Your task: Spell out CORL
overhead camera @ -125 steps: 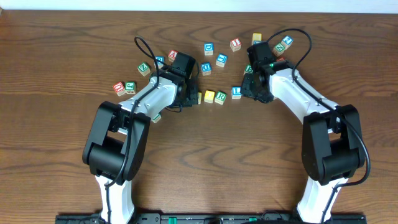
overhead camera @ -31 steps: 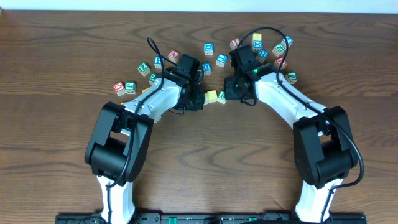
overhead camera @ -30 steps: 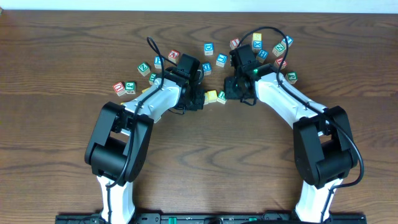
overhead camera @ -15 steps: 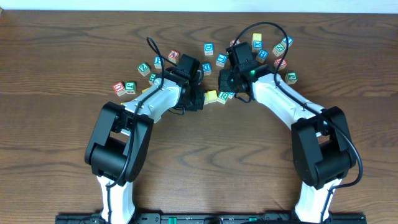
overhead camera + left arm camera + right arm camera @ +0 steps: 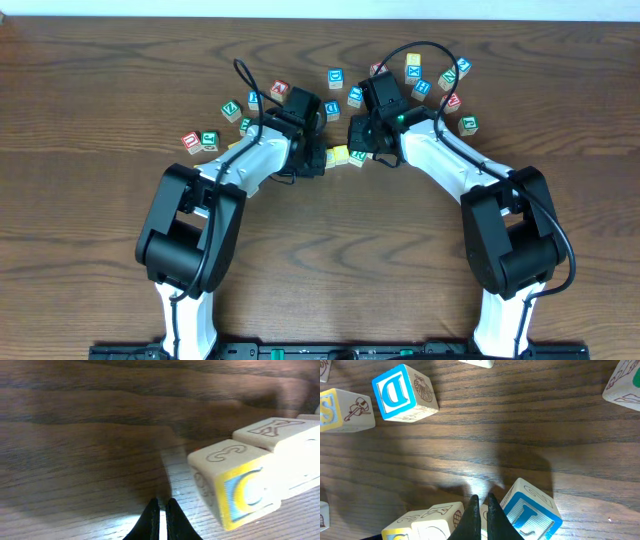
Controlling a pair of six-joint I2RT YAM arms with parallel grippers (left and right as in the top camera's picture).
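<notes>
On the wooden counter [image 5: 75,435], left gripper [image 5: 160,519] pressed together, pinching nothing, near yellow-framed C cube [image 5: 235,485]. Right gripper [image 5: 481,512] pressed together too, empty, just beside blue L cube [image 5: 532,510]. Farther off, blue D cube [image 5: 405,392] and yellow S cube [image 5: 342,409]. Overhead, green R cube [image 5: 357,157] between both arms.

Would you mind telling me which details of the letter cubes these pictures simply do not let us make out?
- Overhead: the right arm covers the right end of the cube row; what lies there is hidden.
- Right wrist: the blue-framed cube is cut by the bottom edge, its letter incomplete.
- Left wrist: the pale cube beyond the yellow C cube is washed out by glare.
- Overhead: the scattered cubes' letters are mostly too small.
</notes>
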